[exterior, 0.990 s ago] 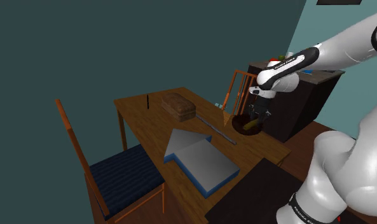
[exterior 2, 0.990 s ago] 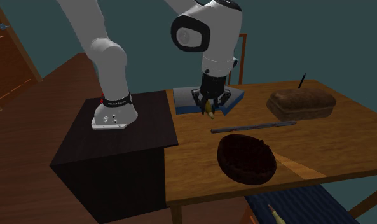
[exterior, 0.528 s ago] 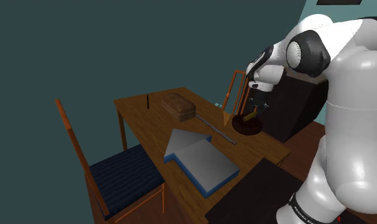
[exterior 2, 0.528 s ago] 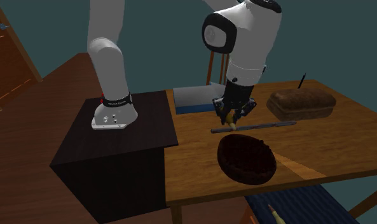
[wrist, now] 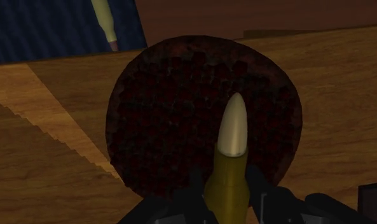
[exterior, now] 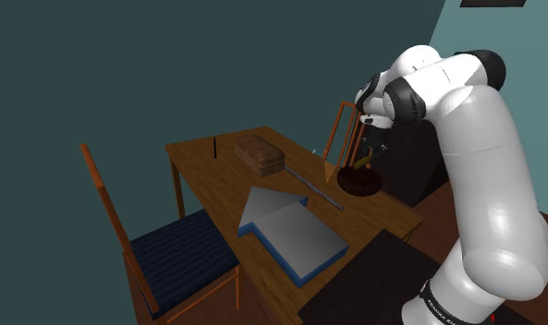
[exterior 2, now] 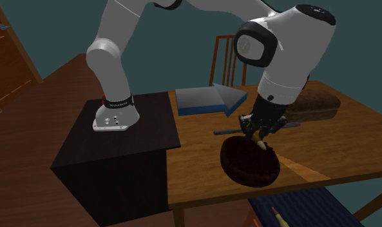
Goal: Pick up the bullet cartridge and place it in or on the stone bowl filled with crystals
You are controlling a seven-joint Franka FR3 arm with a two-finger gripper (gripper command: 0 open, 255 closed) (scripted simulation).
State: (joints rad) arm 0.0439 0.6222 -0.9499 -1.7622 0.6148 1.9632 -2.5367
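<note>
A brass bullet cartridge (wrist: pixel 230 158) with a pale tip is clasped between the black fingers of my gripper (wrist: pixel 226 198), which is shut on it. In the wrist view its tip points out over the dark reddish bowl (wrist: pixel 180 121) of crystals just beneath. From the second exterior view the gripper (exterior 2: pixel 257 132) hangs right over the bowl (exterior 2: pixel 244 164) near the table's front edge, the cartridge (exterior 2: pixel 259 138) slanting down toward it. The shoulder view has the bowl (exterior: pixel 359 184) at the table's far right end with the cartridge (exterior: pixel 362 164) just above.
On the wooden table (exterior: pixel 225 180) lie a blue-edged grey arrow-shaped block (exterior: pixel 286 231), a brown loaf-like box (exterior: pixel 260 153), a thin dark rod (exterior: pixel 318 187) and an upright dark stick (exterior: pixel 213 146). A blue-seated chair (exterior: pixel 175 258) stands beside it; a second cartridge (wrist: pixel 103 19) lies on a blue seat.
The arm has swung from over the arrow block across the rod to above the bowl, carrying the cartridge. The hand has dropped closer to the bowl.
</note>
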